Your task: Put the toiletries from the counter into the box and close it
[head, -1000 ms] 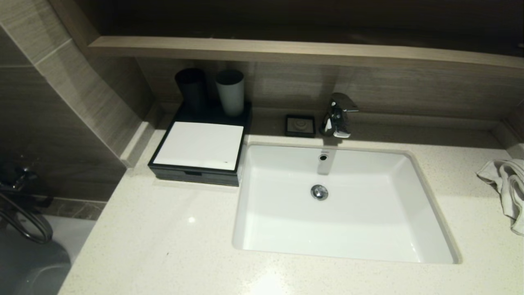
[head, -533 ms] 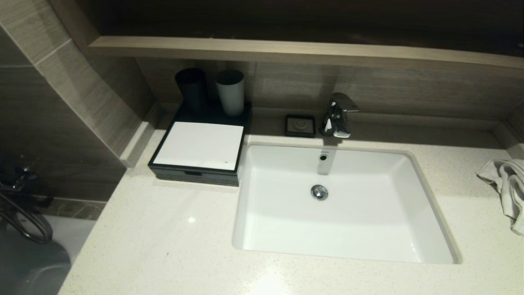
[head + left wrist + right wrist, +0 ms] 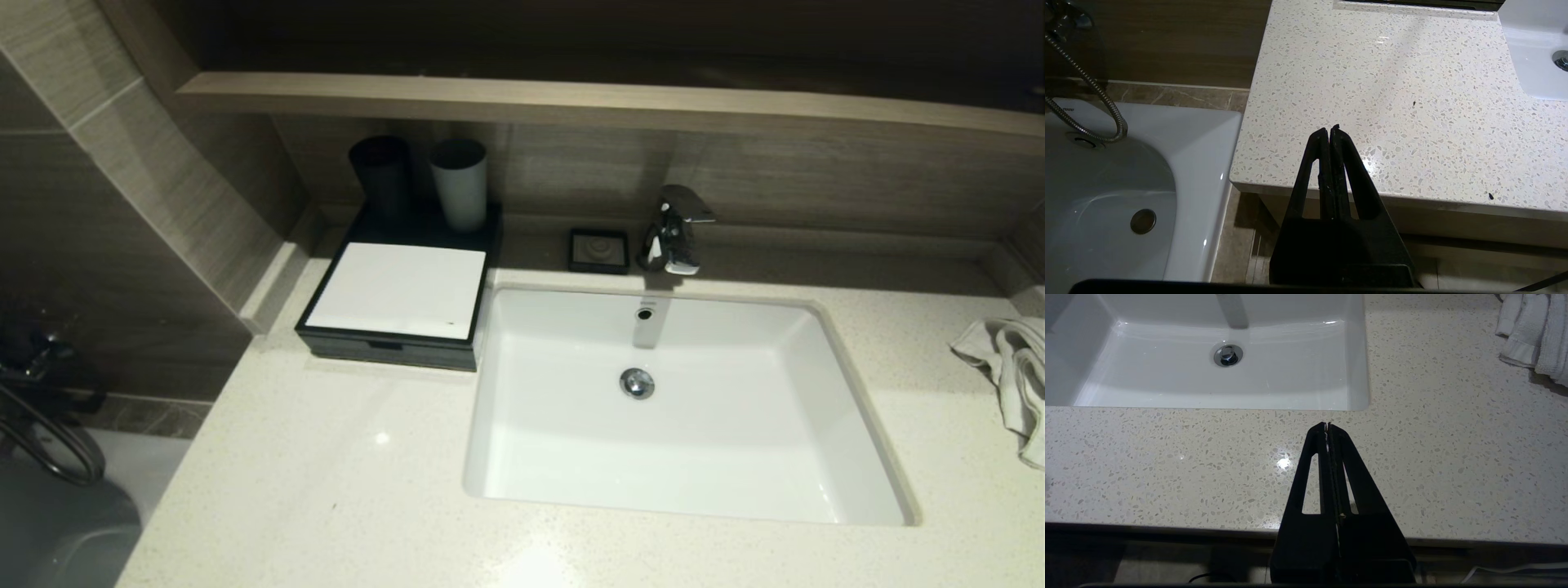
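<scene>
A black box with a flat white lid sits on the speckled counter to the left of the sink, and its lid lies shut. No loose toiletries show on the counter. My left gripper is shut and empty, held over the counter's front left corner. My right gripper is shut and empty, held over the counter's front edge, in front of the sink's right part. Neither gripper shows in the head view.
A white sink with a chrome tap fills the middle. A black cup and a grey cup stand on the back part of the box. A small black dish sits by the tap. A white towel lies at the right. A bathtub lies left of the counter.
</scene>
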Controlling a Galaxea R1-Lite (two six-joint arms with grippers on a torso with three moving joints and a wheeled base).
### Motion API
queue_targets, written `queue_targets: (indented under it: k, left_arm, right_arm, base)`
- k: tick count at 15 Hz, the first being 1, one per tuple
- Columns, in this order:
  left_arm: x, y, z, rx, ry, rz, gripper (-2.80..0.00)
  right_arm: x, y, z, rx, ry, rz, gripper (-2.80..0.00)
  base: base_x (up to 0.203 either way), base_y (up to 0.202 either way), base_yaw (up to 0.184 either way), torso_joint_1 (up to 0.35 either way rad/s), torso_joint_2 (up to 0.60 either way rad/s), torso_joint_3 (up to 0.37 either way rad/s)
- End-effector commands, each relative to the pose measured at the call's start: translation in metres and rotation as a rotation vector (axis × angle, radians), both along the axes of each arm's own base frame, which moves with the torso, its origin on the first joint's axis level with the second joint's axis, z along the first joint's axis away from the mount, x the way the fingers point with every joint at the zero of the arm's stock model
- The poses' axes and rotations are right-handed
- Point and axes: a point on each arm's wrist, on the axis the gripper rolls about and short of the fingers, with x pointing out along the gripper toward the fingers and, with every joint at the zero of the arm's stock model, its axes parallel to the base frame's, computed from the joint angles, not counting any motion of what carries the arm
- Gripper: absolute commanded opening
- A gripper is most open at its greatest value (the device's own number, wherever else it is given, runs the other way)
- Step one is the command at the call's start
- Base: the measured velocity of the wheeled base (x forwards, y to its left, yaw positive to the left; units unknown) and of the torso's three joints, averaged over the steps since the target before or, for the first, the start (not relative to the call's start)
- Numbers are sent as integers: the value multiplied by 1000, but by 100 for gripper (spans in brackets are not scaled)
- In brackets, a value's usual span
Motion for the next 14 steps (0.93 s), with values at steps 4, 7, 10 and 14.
queue_targets:
  k: [4,7,10,14]
  left_arm:
    - [0,0,0,0,3,0,-280]
    - [0,0,0,0,3,0,-280]
    - [0,0,0,0,3,0,-280]
    - [0,0,0,0,2,0,-280]
  right_arm:
    - [0,0,0,-1,0,-1,-280]
    - [0,0,0,-1,0,-1,-280]
    - [0,0,0,-1,0,-1,-280]
    - [0,0,0,0,1,-1,-280]
  base:
    - [0,0,0,0,0,0]
    - [0,0,0,0,0,0]
    - [0,0,0,0,0,0]
    - [0,0,0,0,0,0]
